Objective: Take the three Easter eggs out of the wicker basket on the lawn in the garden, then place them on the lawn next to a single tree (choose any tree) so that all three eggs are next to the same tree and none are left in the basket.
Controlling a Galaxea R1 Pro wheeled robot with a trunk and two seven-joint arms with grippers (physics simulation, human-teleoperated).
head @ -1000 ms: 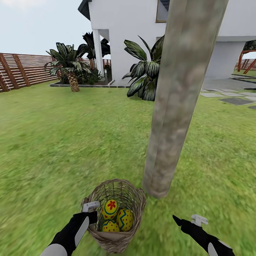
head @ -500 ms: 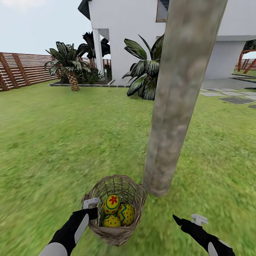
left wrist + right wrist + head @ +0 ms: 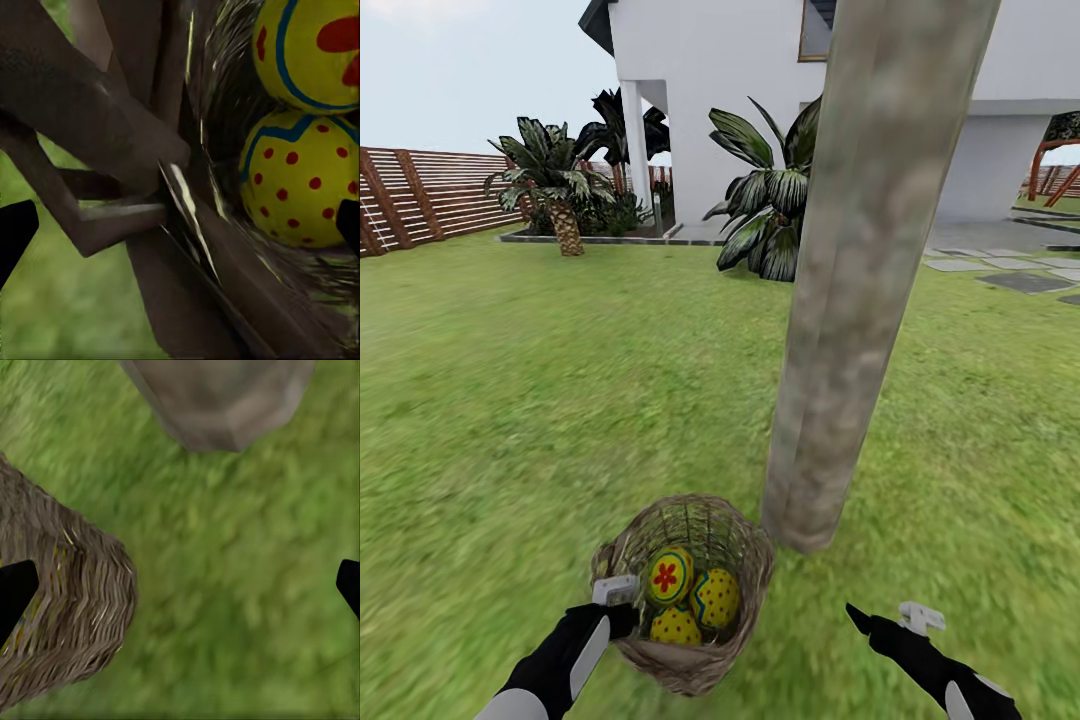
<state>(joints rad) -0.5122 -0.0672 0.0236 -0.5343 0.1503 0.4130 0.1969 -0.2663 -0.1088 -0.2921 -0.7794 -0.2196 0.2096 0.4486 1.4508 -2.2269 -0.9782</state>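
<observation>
Evidently light but round and slick, the three Easter eggs (image 3: 686,598) want a grip across the middle, lying just beyond the left gripper (image 3: 616,590), fingers spread astride the wicker basket (image 3: 745,560) rim.

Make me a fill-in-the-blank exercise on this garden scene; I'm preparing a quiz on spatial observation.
1. The round brown woven wicker basket holds ___ yellow painted Easter eggs.
2. The basket stands on the green lawn beside the thick grey-brown tree ___.
3. The ___ gripper is at the basket's rim.

Missing words: three; trunk; left
</observation>
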